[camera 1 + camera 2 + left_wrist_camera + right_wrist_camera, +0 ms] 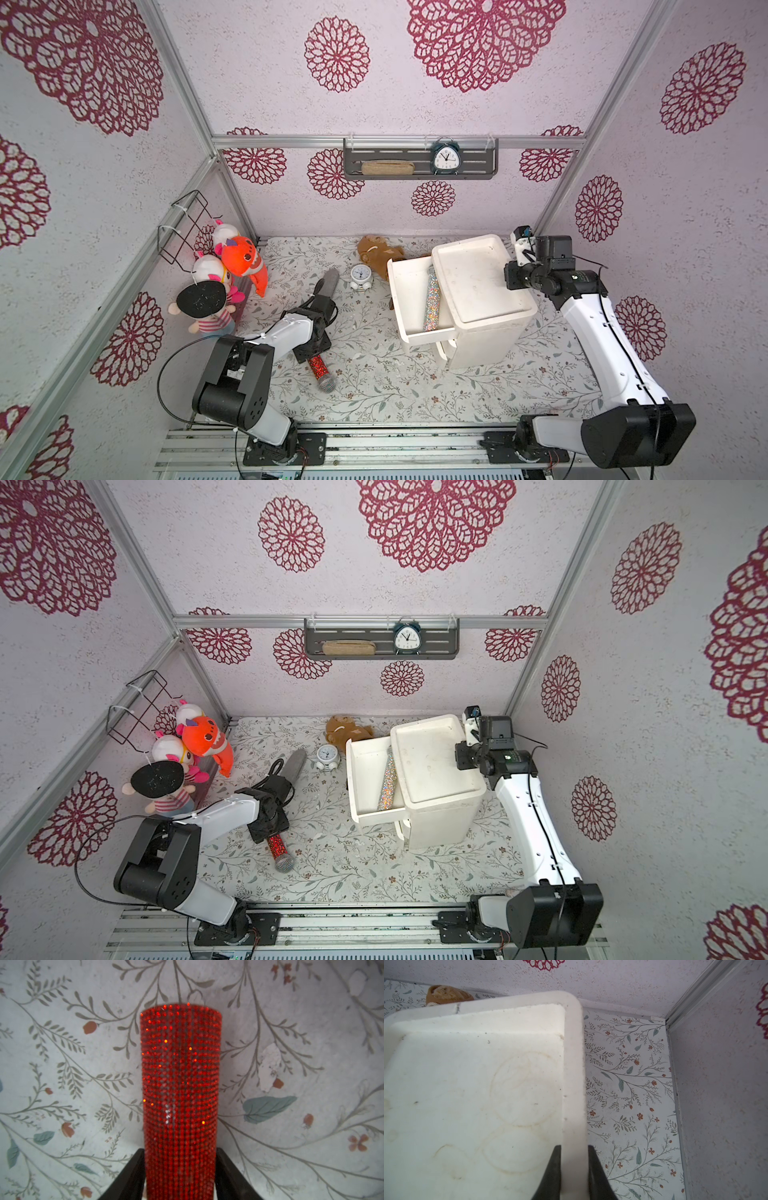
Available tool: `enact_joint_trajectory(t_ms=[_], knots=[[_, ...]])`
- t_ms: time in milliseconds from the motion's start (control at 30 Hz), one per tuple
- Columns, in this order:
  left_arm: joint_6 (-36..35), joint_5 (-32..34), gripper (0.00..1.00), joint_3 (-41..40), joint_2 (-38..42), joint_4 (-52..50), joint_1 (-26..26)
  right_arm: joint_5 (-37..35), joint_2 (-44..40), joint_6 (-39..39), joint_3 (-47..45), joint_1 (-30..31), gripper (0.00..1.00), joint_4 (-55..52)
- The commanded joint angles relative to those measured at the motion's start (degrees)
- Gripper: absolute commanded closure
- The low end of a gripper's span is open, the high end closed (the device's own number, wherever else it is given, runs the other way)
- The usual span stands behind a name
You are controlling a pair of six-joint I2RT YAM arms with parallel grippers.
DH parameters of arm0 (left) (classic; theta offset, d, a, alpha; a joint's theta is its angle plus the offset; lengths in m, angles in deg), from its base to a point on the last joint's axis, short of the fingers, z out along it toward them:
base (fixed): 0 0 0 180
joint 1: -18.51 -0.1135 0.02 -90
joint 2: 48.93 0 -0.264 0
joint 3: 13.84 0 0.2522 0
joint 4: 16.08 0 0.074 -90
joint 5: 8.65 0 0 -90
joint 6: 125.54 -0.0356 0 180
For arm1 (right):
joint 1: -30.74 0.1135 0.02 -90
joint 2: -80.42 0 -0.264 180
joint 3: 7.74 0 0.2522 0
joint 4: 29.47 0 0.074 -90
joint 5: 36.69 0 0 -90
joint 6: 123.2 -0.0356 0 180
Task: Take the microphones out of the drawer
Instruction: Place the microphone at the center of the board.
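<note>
1. Left gripper (179, 1149) hangs over the red glitter microphone (317, 365). Its black fingers (133, 1172) closely flank the handle on both sides. I cannot tell whether they pinch it or stand just clear.
2. Right gripper (574, 1147) is closed tight on the raised rim of the white plastic drawer cabinet (482, 282), at its right edge.
3. Counted:
   - one red microphone
   - one silver glitter rod (431, 303), lying in the open upper drawer (405, 286)
   - two alarm clocks: a white alarm clock (358, 277) on the floral desk (374, 395) and a dark teal alarm clock (445, 158) on the grey wall shelf (482, 162)
4. The red microphone lies flat on the desk, left of the cabinet and outside the drawer. Its long axis runs from far-left to near-right, with the silver mesh head (327, 384) pointing near-right.
</note>
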Motion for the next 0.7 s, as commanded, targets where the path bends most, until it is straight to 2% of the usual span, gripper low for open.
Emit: enact_joint_trajectory(t_ms=[0,267,667], knots=[[1.1,0.8,0.35,-0.6,1.6,0.8,-0.6,0.3,-2.4,-0.6,1.3,1.2,1.00,8.9],[0.2,0.6,0.19,-0.2,2.9,0.5,-0.6,0.3,-2.6,-0.4,1.0,1.4,1.00,8.9],[-3.9,-2.6,0.11,1.5,5.9,2.4,-0.6,0.1,-2.9,0.0,0.9,1.8,1.00,8.8]])
